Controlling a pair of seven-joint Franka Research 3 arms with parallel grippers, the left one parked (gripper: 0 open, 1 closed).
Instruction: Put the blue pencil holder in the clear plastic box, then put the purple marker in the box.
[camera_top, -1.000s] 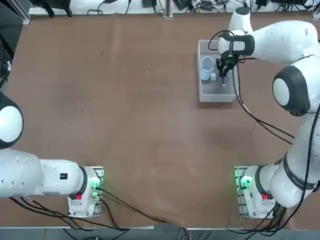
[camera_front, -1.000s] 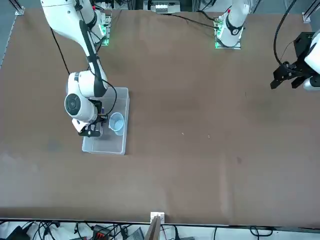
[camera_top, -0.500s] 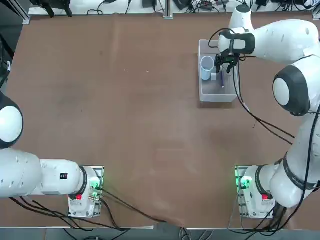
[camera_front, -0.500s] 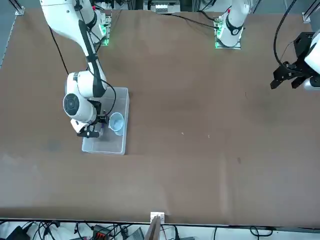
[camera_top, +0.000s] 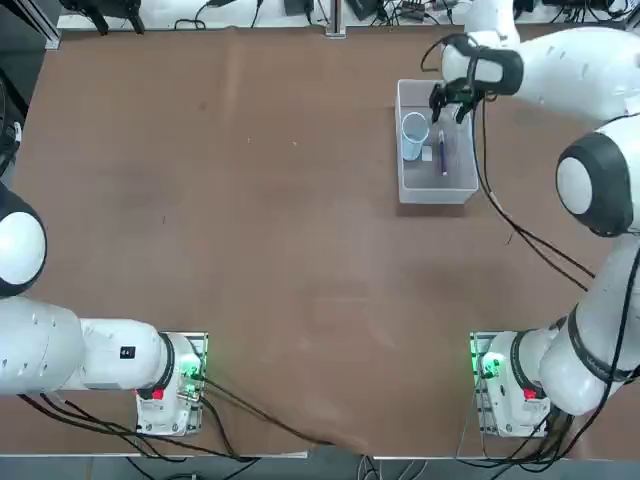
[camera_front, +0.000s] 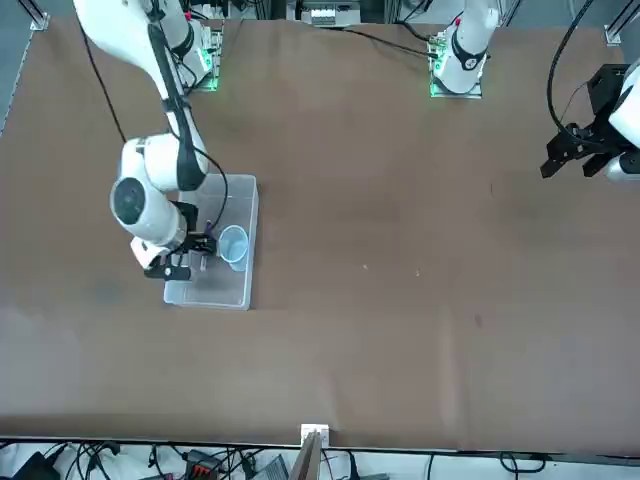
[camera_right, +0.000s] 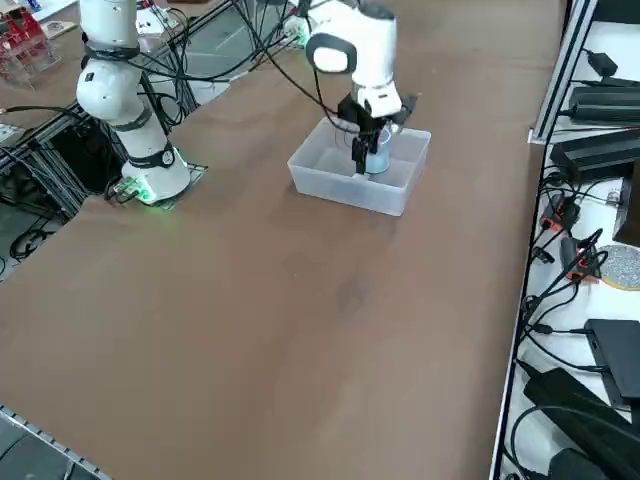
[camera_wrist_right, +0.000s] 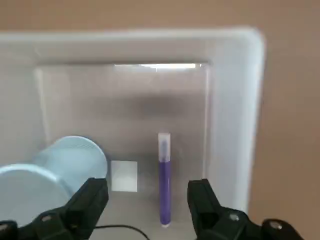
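Open black pincer (camera_wrist_right: 148, 192) above the rectangular translucent plastic box (camera_top: 437, 190), purple white-ended marker (camera_wrist_right: 165, 185) and light-blue cylindrical cup (camera_top: 414, 138) inside, brown tabletop (camera_top: 250, 200) underneath

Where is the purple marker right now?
In the top view, the purple marker lies inside the clear plastic box, just right of the small white label, with the blue pencil holder beyond that label.
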